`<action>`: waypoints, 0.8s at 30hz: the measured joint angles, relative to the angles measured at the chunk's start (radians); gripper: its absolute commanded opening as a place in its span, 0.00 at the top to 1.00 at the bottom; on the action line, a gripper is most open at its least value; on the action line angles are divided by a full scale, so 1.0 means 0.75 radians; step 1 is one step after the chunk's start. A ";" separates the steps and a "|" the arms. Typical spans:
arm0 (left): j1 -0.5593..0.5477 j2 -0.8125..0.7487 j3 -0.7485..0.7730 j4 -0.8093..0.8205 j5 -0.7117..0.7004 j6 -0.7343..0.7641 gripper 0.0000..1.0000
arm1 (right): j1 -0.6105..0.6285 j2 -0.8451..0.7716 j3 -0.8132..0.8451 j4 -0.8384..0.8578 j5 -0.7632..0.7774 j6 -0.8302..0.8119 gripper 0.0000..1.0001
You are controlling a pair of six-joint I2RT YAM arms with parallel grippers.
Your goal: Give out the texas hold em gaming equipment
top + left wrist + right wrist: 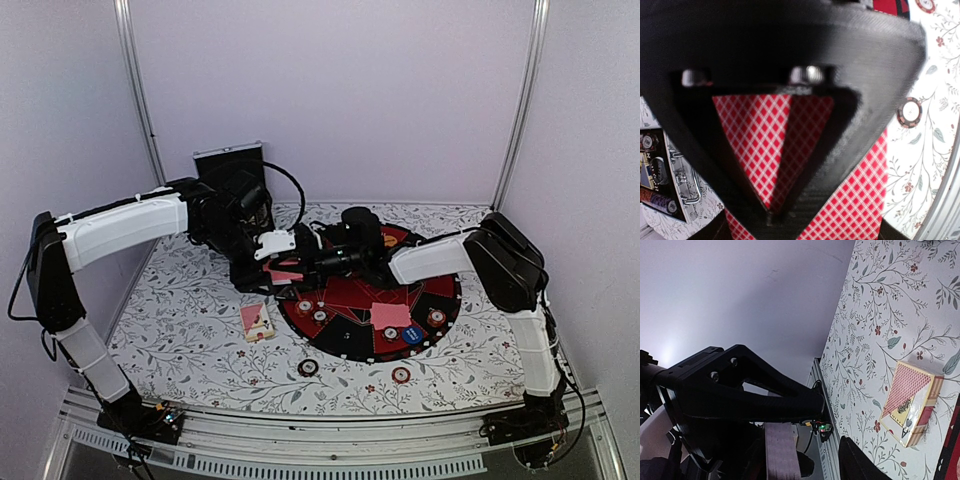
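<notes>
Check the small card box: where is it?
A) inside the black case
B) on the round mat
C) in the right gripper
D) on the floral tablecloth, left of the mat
D: the card box lies flat on the floral tablecloth, just off the left rim of the round mat.

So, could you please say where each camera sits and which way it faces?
Top external: above and behind, looking down on the table; left arm and right arm show.
Left wrist: on the left arm, looking along its fingers shut on cards.
Right wrist: on the right arm, looking sideways across the table; one finger shows.
Shared: top and right wrist see the card box.
</notes>
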 measured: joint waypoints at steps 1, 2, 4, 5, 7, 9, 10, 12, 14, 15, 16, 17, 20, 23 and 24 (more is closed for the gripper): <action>0.000 0.000 0.000 -0.001 -0.001 0.000 1.00 | -0.002 -0.008 -0.004 -0.007 0.003 -0.008 0.53; 0.000 0.000 0.000 -0.001 -0.001 0.000 1.00 | -0.003 -0.015 -0.007 -0.015 0.005 -0.017 0.53; 0.000 0.000 0.000 -0.001 -0.001 0.000 1.00 | -0.005 -0.032 -0.018 -0.033 0.013 -0.035 0.55; 0.000 0.000 0.000 -0.001 -0.001 0.000 1.00 | -0.007 -0.039 -0.024 -0.041 0.015 -0.043 0.57; 0.000 0.000 0.000 -0.002 -0.002 0.000 1.00 | -0.014 -0.056 -0.040 -0.057 0.018 -0.061 0.59; 0.000 0.000 0.000 -0.002 -0.005 0.000 1.00 | -0.022 -0.078 -0.055 -0.077 0.021 -0.079 0.60; 0.000 0.000 0.000 -0.002 -0.005 0.000 1.00 | -0.026 -0.089 -0.063 -0.089 0.024 -0.089 0.61; 0.000 0.000 0.000 -0.002 -0.008 0.001 1.00 | -0.034 -0.105 -0.074 -0.109 0.030 -0.110 0.62; 0.000 0.000 0.000 -0.003 -0.011 0.001 1.00 | -0.041 -0.121 -0.081 -0.136 0.036 -0.131 0.65; 0.000 0.000 0.000 -0.003 -0.013 0.001 1.00 | -0.045 -0.129 -0.084 -0.150 0.040 -0.141 0.66; 0.000 0.000 0.000 -0.004 -0.015 0.001 1.00 | -0.048 -0.136 -0.086 -0.160 0.044 -0.150 0.68; 0.000 0.000 0.000 -0.007 -0.019 0.001 1.00 | -0.051 -0.143 -0.089 -0.169 0.049 -0.155 0.70; 0.001 0.000 0.000 -0.018 -0.027 0.001 1.00 | -0.067 -0.159 -0.095 -0.202 0.055 -0.172 0.79; 0.001 0.000 0.000 -0.017 -0.030 0.001 1.00 | -0.083 -0.170 -0.114 -0.239 0.069 -0.176 0.82; 0.001 0.000 0.000 -0.017 -0.031 0.001 1.00 | -0.089 -0.172 -0.120 -0.249 0.072 -0.176 0.83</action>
